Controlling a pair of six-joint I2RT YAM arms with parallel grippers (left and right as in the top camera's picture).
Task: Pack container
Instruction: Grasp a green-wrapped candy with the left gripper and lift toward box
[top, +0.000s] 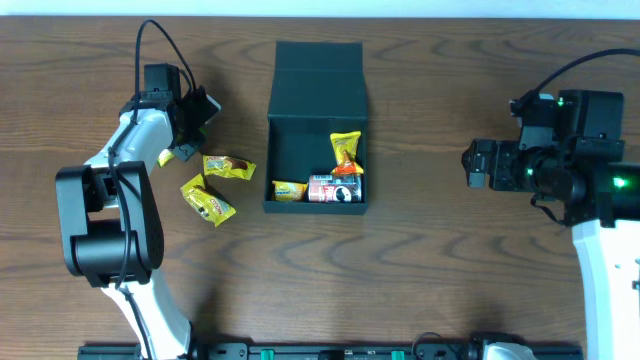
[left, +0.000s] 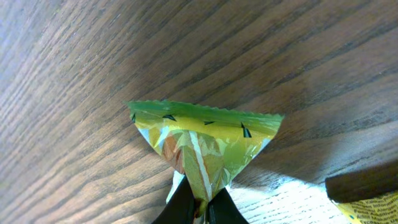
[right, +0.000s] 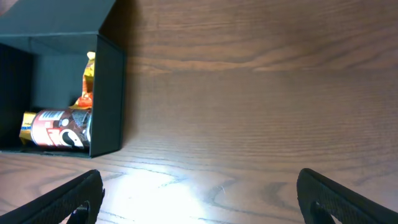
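yellow packet (left: 202, 146) pinched by left gripper (left: 200, 204), clear wrist-view only; right gripper (right: 199, 180) wide, empty.

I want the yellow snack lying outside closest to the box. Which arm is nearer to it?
Left. The left gripper, pinching another packet, sits just beside that yellow snack. The right gripper hangs open far off, on the other side of the box.

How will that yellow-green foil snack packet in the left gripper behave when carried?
The yellow-green foil snack packet is pinched around its middle by the left gripper, so its ends will probably dangle and swing. Its creased film looks floppy and likely light. The glossy wrap might slip.
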